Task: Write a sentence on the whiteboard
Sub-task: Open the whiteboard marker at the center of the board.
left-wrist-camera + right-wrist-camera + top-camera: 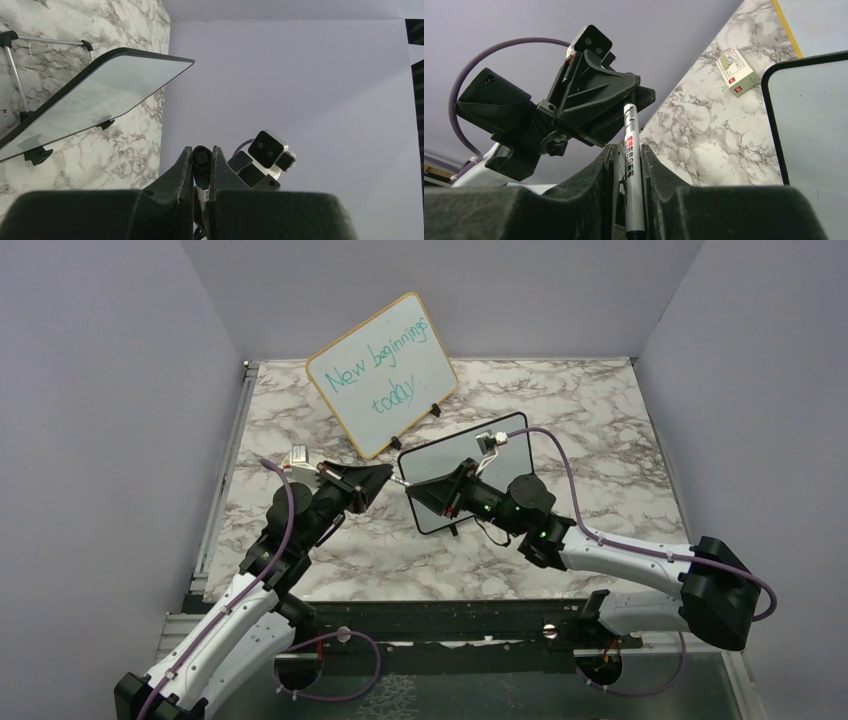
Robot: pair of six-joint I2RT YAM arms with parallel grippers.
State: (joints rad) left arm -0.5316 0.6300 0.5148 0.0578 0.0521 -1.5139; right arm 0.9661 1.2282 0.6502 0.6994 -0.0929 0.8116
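Note:
The whiteboard [440, 455], black-framed with little feet, stands tilted at mid table; it also shows in the left wrist view [100, 95] and the right wrist view [814, 140]. Its visible face is blank, so no sentence shows. In front of its left edge a grey marker [631, 165] spans the two grippers, which face each other a short gap apart. My left gripper [386, 476] [202, 152] is shut on the marker's black cap end [201, 159]. The right gripper [412, 489] [629, 148] is part open around the barrel.
A larger wood-framed board [385, 370] with teal handwriting leans at the back, on a metal stand [50, 40]. A small green-and-white box [736, 71] lies on the marble table [600, 440]. Grey walls close in the left, right and back.

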